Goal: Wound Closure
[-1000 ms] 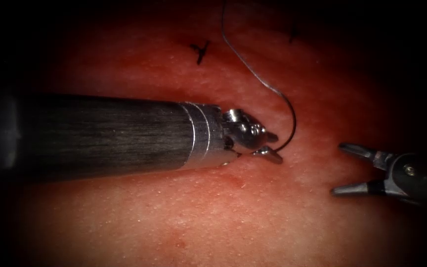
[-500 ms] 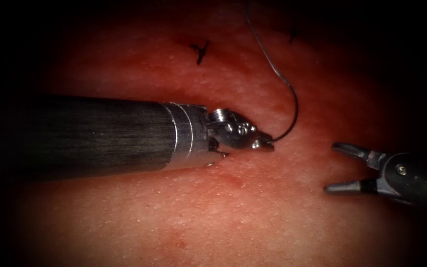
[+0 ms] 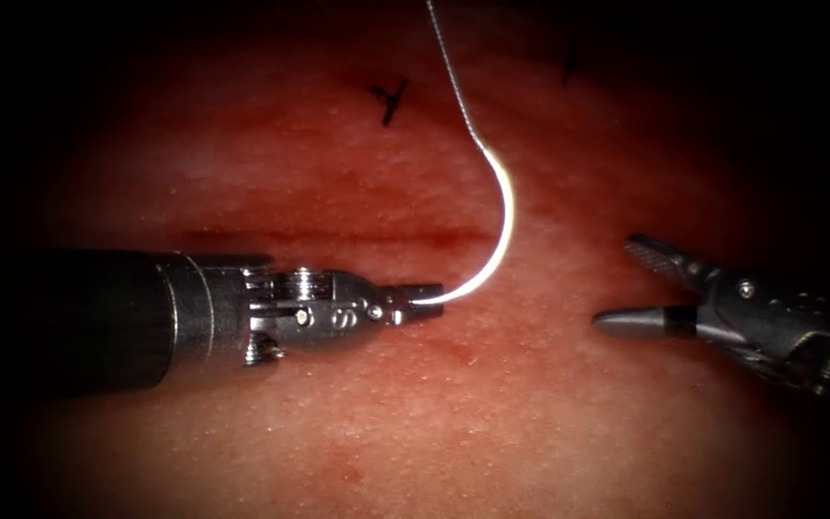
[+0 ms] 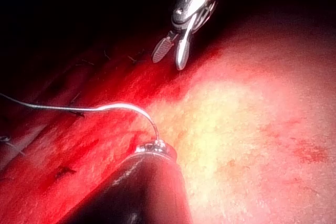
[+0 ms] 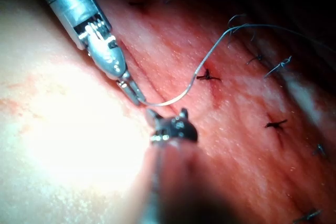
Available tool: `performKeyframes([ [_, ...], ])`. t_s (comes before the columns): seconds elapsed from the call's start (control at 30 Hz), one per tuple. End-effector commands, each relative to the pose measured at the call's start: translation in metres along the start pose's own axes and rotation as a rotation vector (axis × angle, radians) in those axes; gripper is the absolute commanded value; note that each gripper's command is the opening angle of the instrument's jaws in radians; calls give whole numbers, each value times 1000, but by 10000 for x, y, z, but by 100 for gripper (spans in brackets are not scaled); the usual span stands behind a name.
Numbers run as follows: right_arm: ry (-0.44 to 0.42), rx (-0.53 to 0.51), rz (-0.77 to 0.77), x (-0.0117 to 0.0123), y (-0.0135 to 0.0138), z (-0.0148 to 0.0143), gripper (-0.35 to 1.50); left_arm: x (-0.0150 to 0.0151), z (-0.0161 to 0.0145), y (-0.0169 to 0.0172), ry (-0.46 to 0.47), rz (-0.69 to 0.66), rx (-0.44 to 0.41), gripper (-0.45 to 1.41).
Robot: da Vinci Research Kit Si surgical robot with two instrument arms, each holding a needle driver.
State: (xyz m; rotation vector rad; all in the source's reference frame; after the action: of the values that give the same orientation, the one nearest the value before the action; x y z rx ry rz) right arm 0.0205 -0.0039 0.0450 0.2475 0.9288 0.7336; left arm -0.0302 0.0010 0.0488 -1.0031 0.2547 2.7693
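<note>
We see the left tool (image 3: 413, 296) with its jaws pressed together on one end of the needle (image 3: 500, 223), near the tip as far as we can tell. A second ago those jaws were spread beside the needle; half a second ago they closed on it, and since then the tool has drawn back toward the picture's left, taking the needle with it. The needle now stands clear of the tissue (image 3: 415, 404), arching above the cut (image 3: 357, 234), with the thread (image 3: 446, 53) trailing up from its far end. The right tool (image 3: 622, 288) waits nearby on the right, jaws spread and holding nothing. We judge the needle secured and free.
</note>
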Motion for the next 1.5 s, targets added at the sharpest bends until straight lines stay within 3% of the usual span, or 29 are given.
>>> performKeyframes([
  [0.03, 33, 34, 19, 7, 3, 18, 117, 4, 5, -5, 11, 30, 11, -45],
  [0.4, 97, 190, 136, 45, 9, 63, 121, -3, -20, -5, -27, 241, 164, -45],
  [0.5, 110, 229, 142, 52, 7, 71, 94, -6, -24, -6, -31, 268, 186, -45],
  [0.57, 118, 253, 138, 54, 7, 74, 85, -8, -27, -6, -29, 284, 205, -45],
  [1.27, 119, 220, 152, 65, 7, 106, 89, 12, -57, -7, 9, 375, 341, -45],
  [1.3, 120, 219, 152, 66, 6, 108, 82, 12, -58, -7, 9, 380, 343, -45],
  [1.33, 121, 217, 147, 66, 4, 110, 58, 12, -58, -7, 8, 379, 343, -45],
  [1.4, 125, 211, 118, 67, 1, 111, -29, 12, -57, -7, 5, 385, 344, -45],
  [1.5, 144, 197, 94, 70, -1, 112, -35, 10, -57, -6, 3, 392, 345, -45],
])
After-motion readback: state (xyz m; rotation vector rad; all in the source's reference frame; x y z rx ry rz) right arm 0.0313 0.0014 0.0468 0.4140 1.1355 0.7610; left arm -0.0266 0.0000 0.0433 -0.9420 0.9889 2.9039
